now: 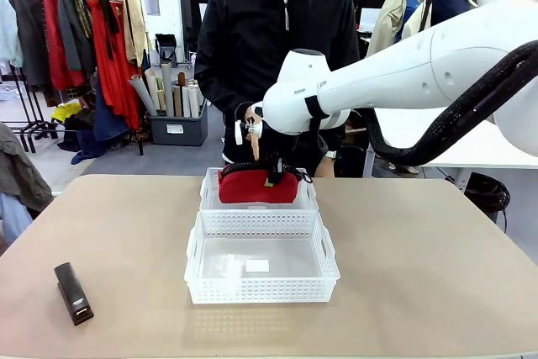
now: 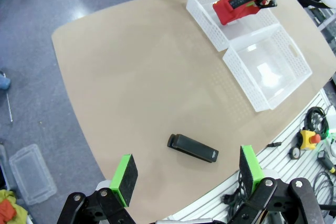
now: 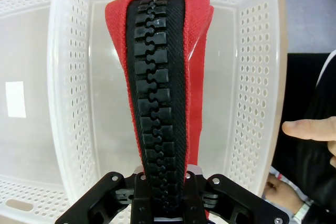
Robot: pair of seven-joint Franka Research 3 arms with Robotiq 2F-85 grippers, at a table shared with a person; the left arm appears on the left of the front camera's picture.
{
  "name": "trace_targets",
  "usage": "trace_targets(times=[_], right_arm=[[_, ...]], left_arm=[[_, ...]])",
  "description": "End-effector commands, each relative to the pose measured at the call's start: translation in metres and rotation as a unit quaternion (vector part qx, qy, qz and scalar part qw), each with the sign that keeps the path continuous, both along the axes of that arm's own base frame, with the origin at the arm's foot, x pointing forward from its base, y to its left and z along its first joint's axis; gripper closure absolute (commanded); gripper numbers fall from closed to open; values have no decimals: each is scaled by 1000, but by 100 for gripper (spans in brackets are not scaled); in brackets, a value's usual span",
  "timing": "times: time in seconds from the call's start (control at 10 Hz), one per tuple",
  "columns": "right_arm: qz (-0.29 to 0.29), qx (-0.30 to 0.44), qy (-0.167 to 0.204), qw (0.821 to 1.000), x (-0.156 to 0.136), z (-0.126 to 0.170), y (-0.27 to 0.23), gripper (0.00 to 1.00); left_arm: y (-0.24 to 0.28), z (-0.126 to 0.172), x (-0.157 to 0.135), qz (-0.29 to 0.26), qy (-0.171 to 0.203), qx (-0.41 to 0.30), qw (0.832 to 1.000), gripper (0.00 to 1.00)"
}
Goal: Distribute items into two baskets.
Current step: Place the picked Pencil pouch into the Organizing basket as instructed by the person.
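The table [image 1: 420, 275] is carrying two white baskets at its middle, set end to end and touching. The near basket [image 1: 261, 290] is showing a small white label on its floor. The far basket [image 1: 209, 191] is sitting toward the person's edge. I am clamping my right gripper [image 3: 164, 182] on the zipper edge of the red pouch [image 1: 252, 187], which is hanging inside that far basket. The black stapler [image 1: 73, 293] is lying flat near my near left corner. I am holding my left gripper [image 2: 187, 174] up and back from it, pads spread wide apart.
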State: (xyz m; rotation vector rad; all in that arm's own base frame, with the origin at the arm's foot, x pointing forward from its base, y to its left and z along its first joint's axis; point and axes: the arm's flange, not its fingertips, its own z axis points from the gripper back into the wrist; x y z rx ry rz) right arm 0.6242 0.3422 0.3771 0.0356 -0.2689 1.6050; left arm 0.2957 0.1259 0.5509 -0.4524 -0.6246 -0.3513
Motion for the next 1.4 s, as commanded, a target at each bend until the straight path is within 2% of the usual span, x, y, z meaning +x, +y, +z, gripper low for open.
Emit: trace_targets(times=[0.0,0.7,0.8,1.2,1.3], right_arm=[[-8,-1,-20,1000,-7,-8,-5,100],[-18,4,-6,1000,-5,-32,-11,100],[-17,5,-4,1000,-4,-31,-11,89],[-20,14,8,1000,-1,-26,-13,11],[-31,6,10,999,-3,-19,-16,0]], left_arm=[[-1,0,0,-5,-5,-5,1000,0],[-1,0,0,-5,-5,-5,1000,0],[-1,0,0,-5,-5,-5,1000,0],[-1,0,0,-5,-5,-5,1000,0],[-1,0,0,-5,-5,-5,1000,0]])
